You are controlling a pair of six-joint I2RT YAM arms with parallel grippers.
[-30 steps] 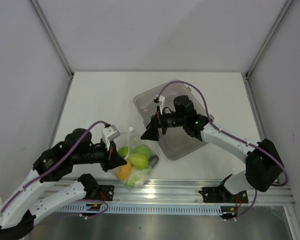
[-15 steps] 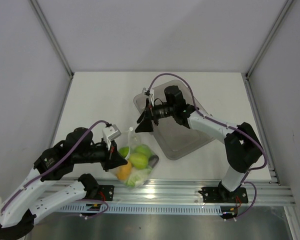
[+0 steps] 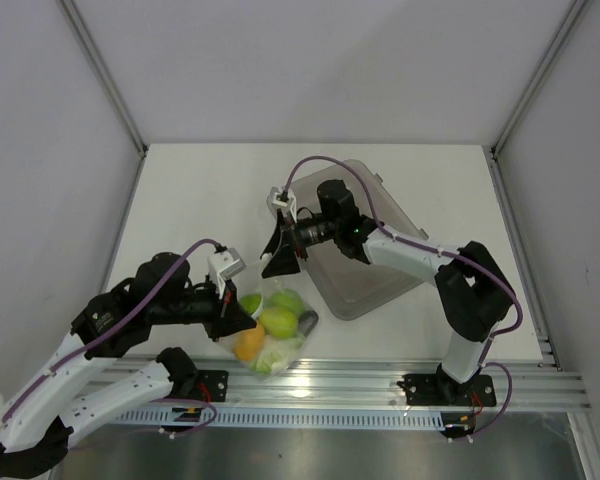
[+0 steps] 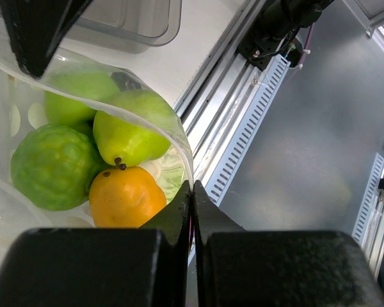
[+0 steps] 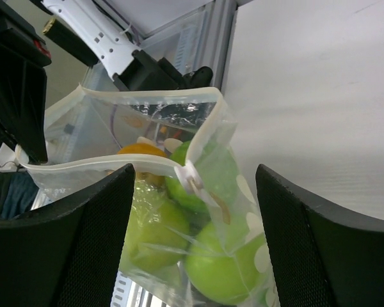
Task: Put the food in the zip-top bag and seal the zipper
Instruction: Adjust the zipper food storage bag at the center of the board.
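Observation:
The zip-top bag [image 3: 280, 330] lies near the table's front edge with the food inside: green apples [image 5: 233, 268], a green pear [image 4: 131, 131], an orange citrus [image 4: 125, 195] and something white at the bottom. My left gripper [image 3: 242, 312] is shut on the bag's mouth edge [image 4: 191, 185] at its left side. My right gripper [image 3: 277, 258] is open, just above the bag's far end. In the right wrist view the white zipper [image 5: 115, 163] and its white slider [image 5: 193, 176] lie between my open fingers [image 5: 96, 243]. The mouth stands open.
The rigid grey translucent bin [image 3: 375, 250] lies behind the bag, under my right arm. The aluminium rail [image 3: 380, 380] runs along the front edge. A dark finger of the right gripper [image 4: 38, 32] shows in the left wrist view.
My right gripper has moved left and forward from over the grey bin to the bag's far end. The left gripper and bag have stayed put.

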